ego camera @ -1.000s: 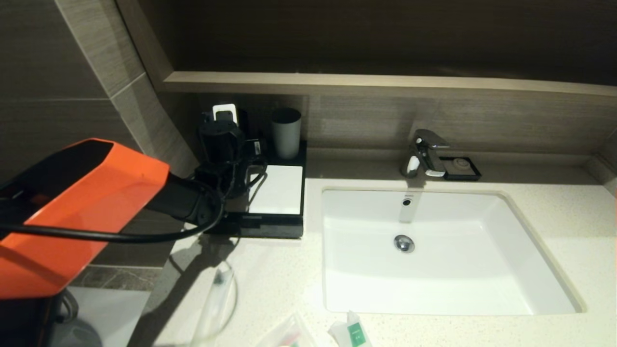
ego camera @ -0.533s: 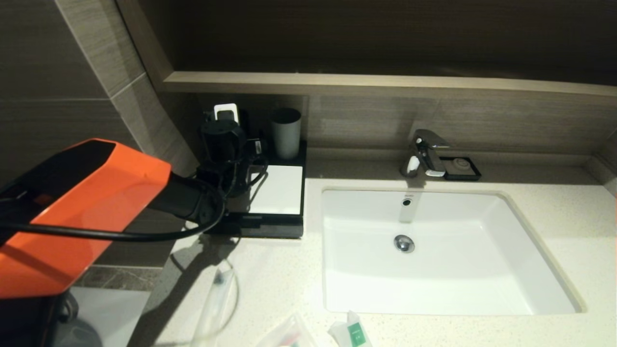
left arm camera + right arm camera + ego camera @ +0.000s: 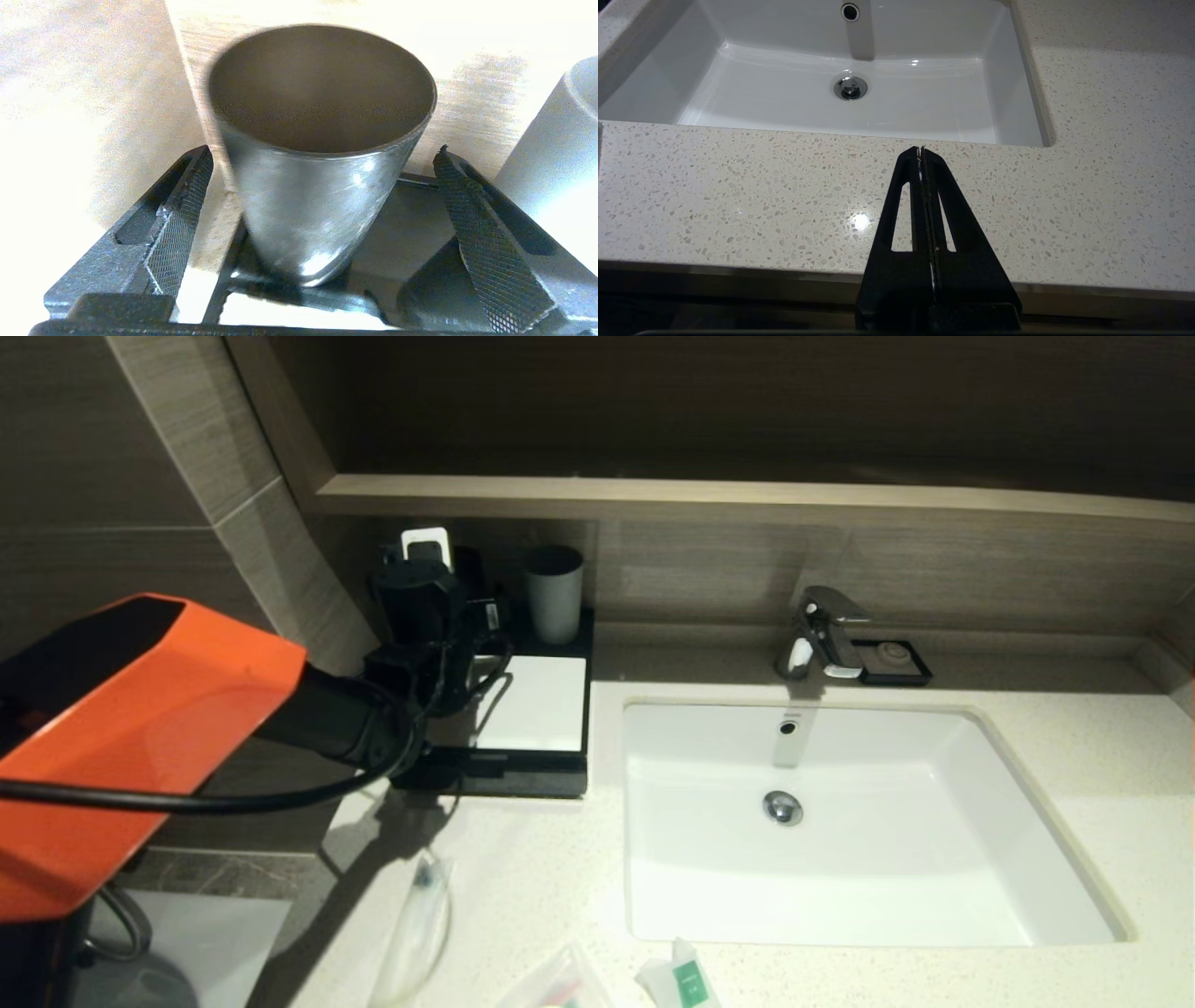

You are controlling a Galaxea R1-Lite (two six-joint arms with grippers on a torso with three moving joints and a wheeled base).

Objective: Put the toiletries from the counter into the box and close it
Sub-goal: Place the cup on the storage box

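Now our left gripper [image 3: 317,196] reaches level over the box [image 3: 532,709], jaws wide around a dark cup [image 3: 317,154]; packets [image 3: 686,980] lie well behind.

Back left corner, crowded: dark cup [image 3: 317,154] stands between the spread jaws of the left gripper [image 3: 322,233], clear gaps either side; grey cup [image 3: 553,593] just beside, wall behind, wooden ledge [image 3: 747,499] overhanging. Box [image 3: 532,709] blocks the counter [image 3: 523,868] ahead. Front counter edge: long sleeve [image 3: 415,933], clear pouch [image 3: 560,980], green-labelled sachet [image 3: 681,980]. Basin [image 3: 868,840] open; right counter beneath the right gripper [image 3: 920,151] bare.
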